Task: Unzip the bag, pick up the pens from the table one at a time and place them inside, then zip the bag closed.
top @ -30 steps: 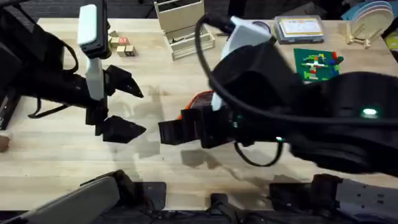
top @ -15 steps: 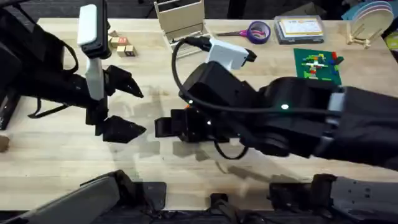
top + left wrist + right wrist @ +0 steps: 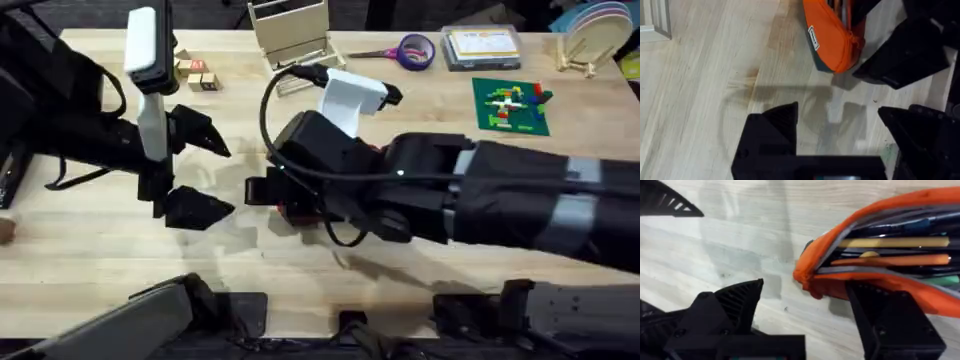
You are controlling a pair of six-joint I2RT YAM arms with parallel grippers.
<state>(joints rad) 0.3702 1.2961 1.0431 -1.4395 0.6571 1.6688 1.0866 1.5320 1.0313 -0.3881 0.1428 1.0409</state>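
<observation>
I see the light wood-grain table (image 3: 90,250) running wide under both arms, with clutter along its far edge. The bag (image 3: 880,255) lies near the table's middle, mostly hidden in my overhead view beneath the right arm; through the right wrist camera its zip stands open, and inside I see a yellowish-tan pen (image 3: 895,242) lying just above an orange pen (image 3: 890,260), both lengthwise in the pouch among darker items. My right gripper (image 3: 805,310) sits low at the bag's end, fingers spread wide and holding nothing, one finger close against the bag's near side. Through the left wrist camera the bag's orange end (image 3: 832,37) shows beyond my left gripper (image 3: 840,125), which hangs over bare wood, jaws wide apart and empty, well short of the bag. Farther out, toward the far edge, I see purple-handled scissors (image 3: 405,50), a green building-brick plate (image 3: 510,105) and a light wooden rack (image 3: 292,35).
</observation>
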